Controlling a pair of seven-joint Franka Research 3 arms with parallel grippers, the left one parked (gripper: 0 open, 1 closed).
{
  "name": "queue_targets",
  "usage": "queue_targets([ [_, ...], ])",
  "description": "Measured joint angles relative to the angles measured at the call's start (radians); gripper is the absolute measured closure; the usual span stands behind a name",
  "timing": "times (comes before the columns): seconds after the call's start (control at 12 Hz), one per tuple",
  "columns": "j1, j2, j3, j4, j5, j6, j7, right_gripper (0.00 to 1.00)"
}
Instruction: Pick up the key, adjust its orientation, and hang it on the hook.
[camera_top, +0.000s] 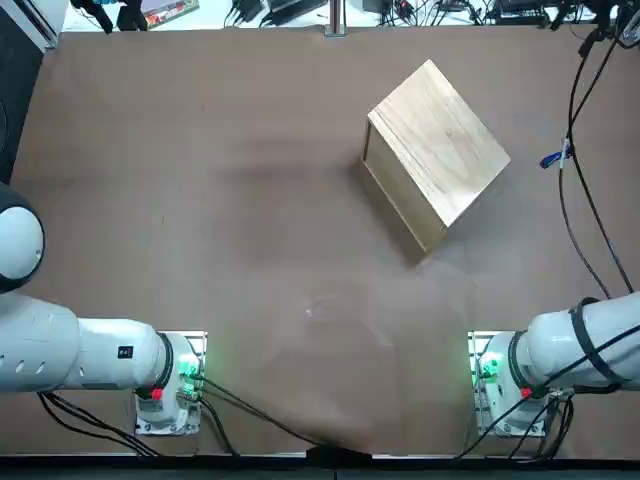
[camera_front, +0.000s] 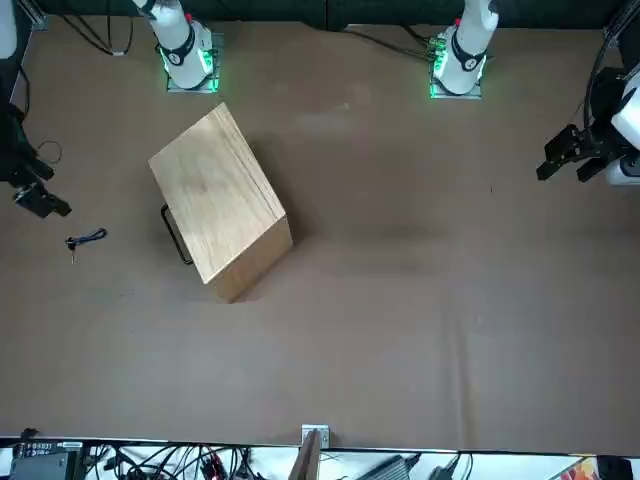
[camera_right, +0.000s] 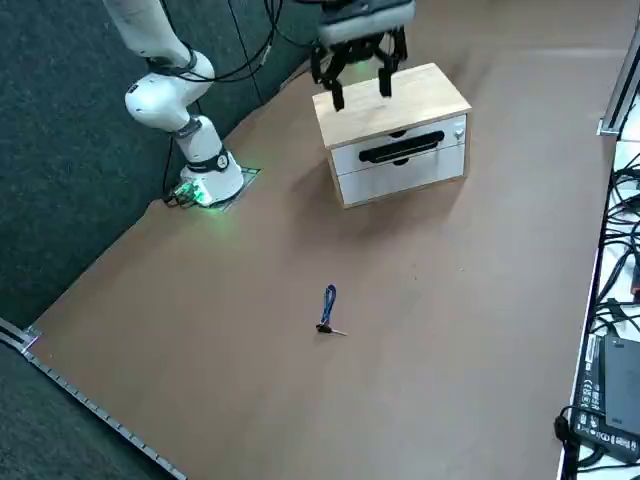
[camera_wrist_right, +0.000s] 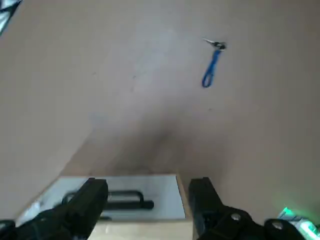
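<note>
Lying on the brown tabletop (camera_right: 250, 330), the key (camera_right: 328, 309) sits apart from the right gripper (camera_right: 361, 100).

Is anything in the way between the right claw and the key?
Nothing visible blocks it. The right claw is open above the table, and the wrist view shows bare tabletop leading to the key. The wooden box sits off to one side, its drawer front towards the key.

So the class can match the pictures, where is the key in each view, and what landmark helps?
Top: not visible.
Front: left side, left of the box, key.
Right side: near the middle, below the box.
Right wrist: on the table beyond the end effector.
Shared landmark: the wooden box, seen in all four.
</note>
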Motion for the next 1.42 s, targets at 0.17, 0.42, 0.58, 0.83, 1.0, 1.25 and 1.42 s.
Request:
queue_targets([
  [0.17, -0.044, 0.02, -0.002, 0.0, -0.003, 0.015, 0.078, 0.0],
  [0.42, -0.118, 0.04, -0.004, -0.001, -0.009, 0.063, 0.233, 0.0],
  [0.58, -0.16, 0.052, -0.004, -0.001, -0.011, 0.085, 0.296, 0.0],
  [0.83, -0.21, 0.074, -0.004, -0.016, -0.012, 0.096, 0.322, 0.0],
  [1.0, -0.224, 0.086, -0.004, -0.042, -0.012, 0.127, 0.326, 0.0],
  [1.25, -0.247, 0.099, -0.004, -0.115, -0.012, 0.21, 0.326, 0.0],
  [1.42, -0.264, 0.107, -0.004, -0.181, -0.013, 0.293, 0.313, 0.0],
])
